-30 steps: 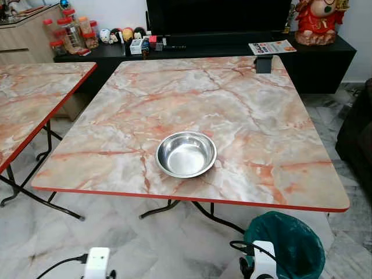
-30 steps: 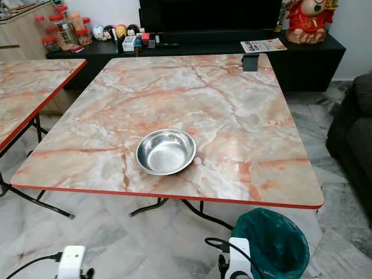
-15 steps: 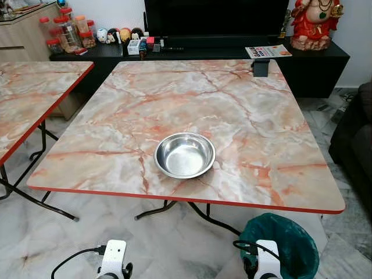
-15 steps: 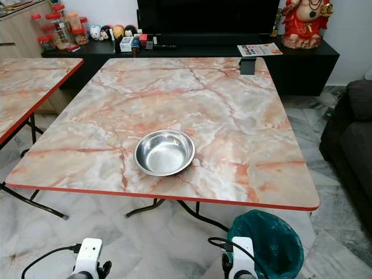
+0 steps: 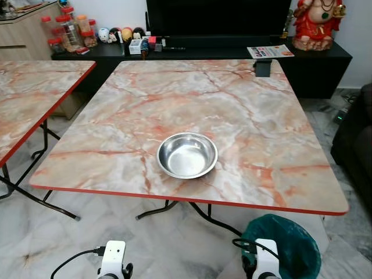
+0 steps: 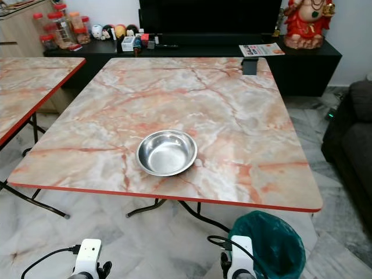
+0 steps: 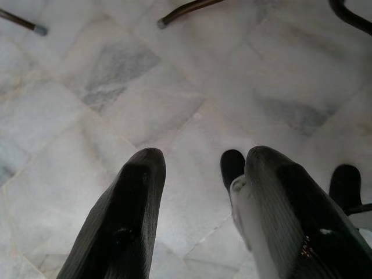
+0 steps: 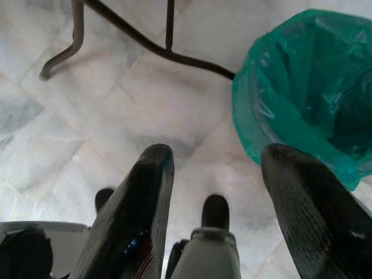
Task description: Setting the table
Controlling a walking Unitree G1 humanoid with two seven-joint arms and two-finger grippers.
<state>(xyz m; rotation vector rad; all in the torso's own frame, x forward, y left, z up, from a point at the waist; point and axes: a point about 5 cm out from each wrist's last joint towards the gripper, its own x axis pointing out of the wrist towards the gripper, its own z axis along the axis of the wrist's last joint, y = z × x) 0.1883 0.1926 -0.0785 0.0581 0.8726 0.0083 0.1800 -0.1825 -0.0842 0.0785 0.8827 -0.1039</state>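
I have one steel bowl (image 5: 187, 155) set near the surface's (image 5: 116, 122) front edge, both end effectors, left (image 7: 197, 174) and right (image 8: 216, 168), hang released and empty, so most setting remains.

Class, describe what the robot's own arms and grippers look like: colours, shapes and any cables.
Each wrist carries a white boxy module with a black cable looping off it, left and right. The left gripper and right gripper each have two long, black, rounded fingers that taper towards the tips.
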